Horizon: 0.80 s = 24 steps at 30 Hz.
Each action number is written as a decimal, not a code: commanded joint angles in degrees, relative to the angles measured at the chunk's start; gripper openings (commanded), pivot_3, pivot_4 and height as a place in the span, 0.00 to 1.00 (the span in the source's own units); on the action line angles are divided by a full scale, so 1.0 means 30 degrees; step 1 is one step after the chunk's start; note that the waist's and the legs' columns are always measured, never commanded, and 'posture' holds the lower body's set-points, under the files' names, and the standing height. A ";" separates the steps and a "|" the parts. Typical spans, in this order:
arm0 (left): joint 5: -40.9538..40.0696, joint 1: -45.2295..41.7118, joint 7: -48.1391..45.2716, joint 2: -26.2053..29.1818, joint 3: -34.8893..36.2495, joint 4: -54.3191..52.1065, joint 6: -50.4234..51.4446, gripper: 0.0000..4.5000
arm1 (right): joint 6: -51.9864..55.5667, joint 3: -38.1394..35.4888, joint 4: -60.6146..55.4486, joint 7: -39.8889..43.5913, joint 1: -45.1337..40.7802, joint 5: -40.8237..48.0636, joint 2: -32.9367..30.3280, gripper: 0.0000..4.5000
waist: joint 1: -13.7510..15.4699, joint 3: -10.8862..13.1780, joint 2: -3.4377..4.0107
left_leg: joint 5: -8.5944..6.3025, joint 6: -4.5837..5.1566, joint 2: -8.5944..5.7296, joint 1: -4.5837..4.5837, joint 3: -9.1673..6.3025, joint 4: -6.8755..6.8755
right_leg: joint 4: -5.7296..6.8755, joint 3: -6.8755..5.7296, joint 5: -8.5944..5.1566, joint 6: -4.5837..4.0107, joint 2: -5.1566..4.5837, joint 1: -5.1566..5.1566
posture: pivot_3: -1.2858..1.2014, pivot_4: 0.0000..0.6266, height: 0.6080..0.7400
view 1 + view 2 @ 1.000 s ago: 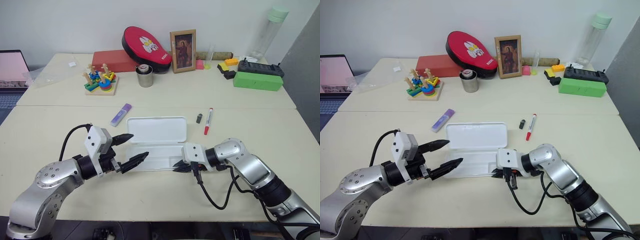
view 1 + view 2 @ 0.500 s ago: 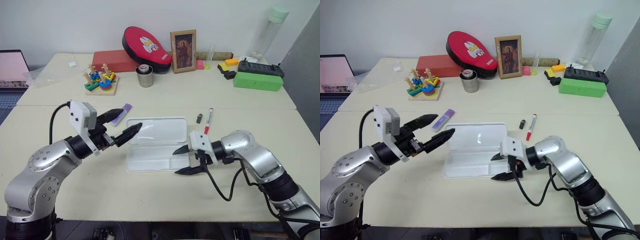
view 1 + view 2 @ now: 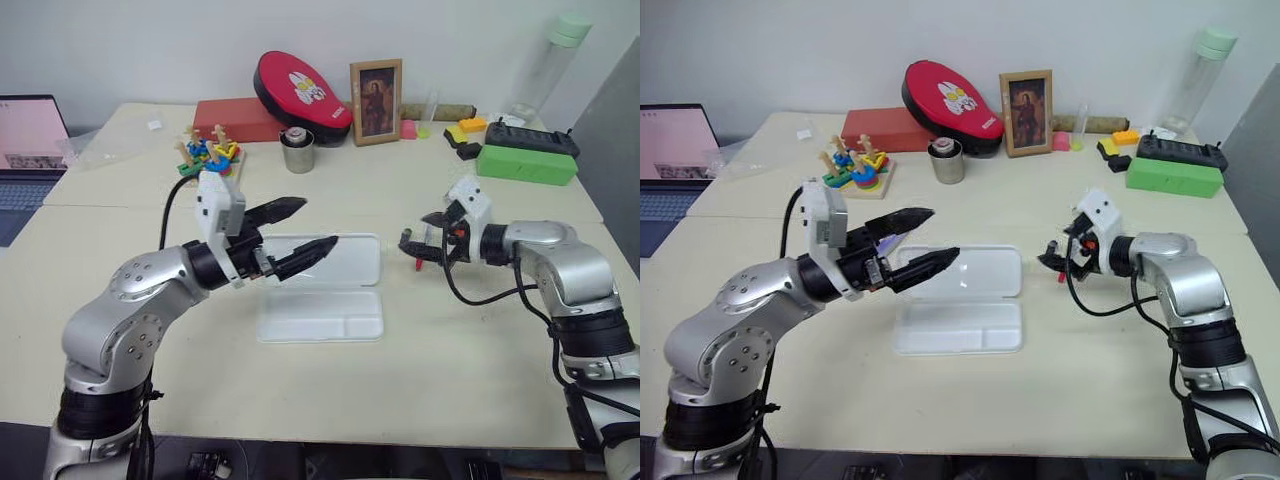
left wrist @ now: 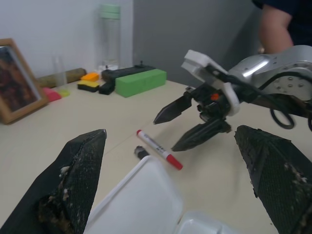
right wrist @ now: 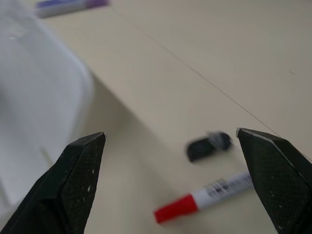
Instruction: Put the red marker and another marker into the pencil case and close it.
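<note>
1. Two pincers hang above the pale counter [image 3: 470, 330], both spread wide and neither pinching anything.
2. The left pincer [image 3: 297, 232] is raised over the lid end of the pencil case [image 3: 322, 300], its black fingers apart and pointing toward the robot's right.
3. The right pincer [image 3: 425, 236] hovers just over the red marker [image 4: 159, 149], fingers parted, aimed to the robot's left and down; in the right wrist view the marker's red end [image 5: 176, 207] lies between the two fingertips but clear of them.
4. The pencil case lies open in the middle of the counter, lid flat behind the tray, with the tray's compartments showing white.
5. The red marker rests flat on the counter just off the case's right side, near the lid's corner.
6. A small dark cap-like piece [image 5: 208, 145] sits close beside the red marker, apart from it.
7. The purple marker [image 3: 887, 236] lies on the counter by the case's far left corner, largely hidden behind the left pincer in the head views; the right wrist view catches it [image 5: 73, 5] beyond the lid.
8. Farther back stand a metal cup [image 3: 297, 150], a framed picture [image 3: 377, 88], a wooden stacking toy [image 3: 207, 155], a red box [image 3: 235, 118], a red padded case [image 3: 293, 88] and a green box [image 3: 526, 164].
9. A person's sleeve and arm [image 4: 278, 27] appear behind the right arm in the left wrist view.
</note>
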 commanded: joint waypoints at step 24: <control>0.1150 -0.2509 -0.1592 -0.1843 -0.1296 0.1820 -0.1070 1.00 | 0.2930 -0.0157 0.0247 -0.9390 0.1179 -0.2840 0.3882 0.57 | -0.0141 0.0000 0.0006 | 0.0000 0.0002 -0.0009 0.0005 -0.0008 0.0073 | 0.0025 0.0002 0.0006 0.0012 0.0000 0.0039 | 0.52 0.24 1.00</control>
